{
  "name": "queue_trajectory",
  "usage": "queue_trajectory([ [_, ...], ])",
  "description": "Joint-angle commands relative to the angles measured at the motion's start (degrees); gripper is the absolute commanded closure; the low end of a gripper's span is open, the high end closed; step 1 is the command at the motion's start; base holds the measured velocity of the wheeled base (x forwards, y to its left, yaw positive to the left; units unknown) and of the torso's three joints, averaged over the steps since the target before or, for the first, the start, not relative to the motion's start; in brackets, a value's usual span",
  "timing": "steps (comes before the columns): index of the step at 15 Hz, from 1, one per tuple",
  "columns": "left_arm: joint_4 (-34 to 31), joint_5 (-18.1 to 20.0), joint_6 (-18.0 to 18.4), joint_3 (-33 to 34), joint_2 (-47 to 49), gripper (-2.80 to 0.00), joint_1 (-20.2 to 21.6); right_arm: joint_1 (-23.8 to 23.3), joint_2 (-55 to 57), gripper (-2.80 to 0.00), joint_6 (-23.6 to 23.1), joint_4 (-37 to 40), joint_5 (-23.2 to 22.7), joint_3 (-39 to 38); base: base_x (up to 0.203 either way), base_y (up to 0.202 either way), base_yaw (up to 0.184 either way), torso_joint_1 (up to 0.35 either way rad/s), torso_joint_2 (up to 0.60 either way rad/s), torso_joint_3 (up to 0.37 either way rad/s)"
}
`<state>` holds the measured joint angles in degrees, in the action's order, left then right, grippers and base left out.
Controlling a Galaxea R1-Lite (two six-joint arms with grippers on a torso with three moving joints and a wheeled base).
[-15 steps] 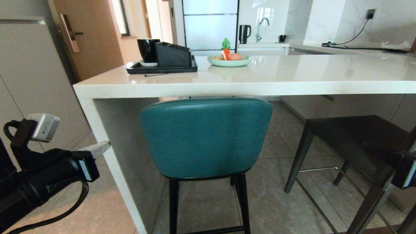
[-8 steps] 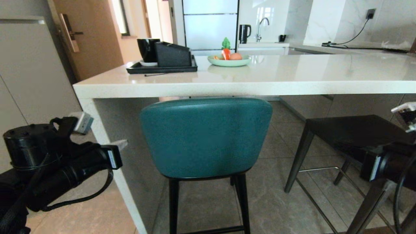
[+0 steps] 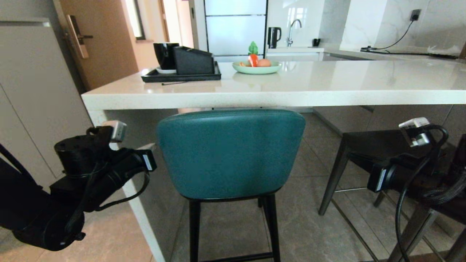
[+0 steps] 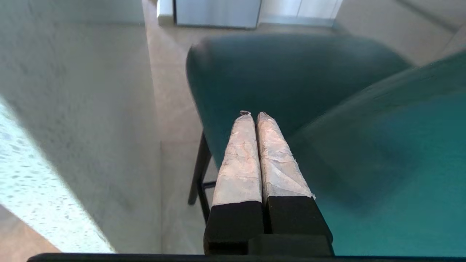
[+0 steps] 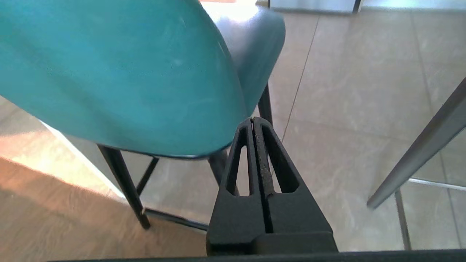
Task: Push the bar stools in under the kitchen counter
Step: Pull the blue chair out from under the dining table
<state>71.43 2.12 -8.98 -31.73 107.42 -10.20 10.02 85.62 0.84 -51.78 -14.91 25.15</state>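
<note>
We are flanking the teal stool (image 3: 230,154), which is standing half under the counter (image 3: 276,91) — left gripper (image 4: 255,115) and right gripper (image 5: 253,122) both clenched, empty. Pushing unevenly risks twisting it into the side panel (image 3: 120,153) — or tipping it.
</note>
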Motion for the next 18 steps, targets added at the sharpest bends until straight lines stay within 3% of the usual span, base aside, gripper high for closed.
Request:
queue_trajectory([
  [1, 0.5, 0.1, -0.1, -1.1, 3.0, 0.00, 0.9, -0.1, 4.2, 0.00, -0.1, -1.1, -0.2, 1.0, 0.000, 0.000, 0.000, 0.000, 0.00, 0.000],
  [6, 0.5, 0.5, 0.0, -2.4, 3.0, 0.00, 2.8, 0.0, 15.8, 0.00, -1.4, -12.4, 0.6, 5.4, 0.000, 0.000, 0.000, 0.000, 0.00, 0.000],
  [8, 0.5, 3.0, 0.0, -2.3, 2.9, 0.00, 4.0, 0.2, 19.1, 0.00, -3.5, -13.9, 1.5, 7.2, 0.000, 0.000, 0.000, 0.000, 0.00, 0.000],
  [14, 1.5, 3.3, -0.1, -4.1, 5.5, 0.00, 2.7, 1.6, 27.9, 0.00, -3.4, -24.3, 3.3, 11.7, 0.000, 0.000, 0.000, 0.000, 0.00, 0.000],
  [18, 1.6, 3.3, 0.0, -5.9, 8.1, 0.00, 2.1, 3.6, 28.9, 0.00, -3.2, -24.5, 3.3, 13.6, 0.000, 0.000, 0.000, 0.000, 0.00, 0.000],
])
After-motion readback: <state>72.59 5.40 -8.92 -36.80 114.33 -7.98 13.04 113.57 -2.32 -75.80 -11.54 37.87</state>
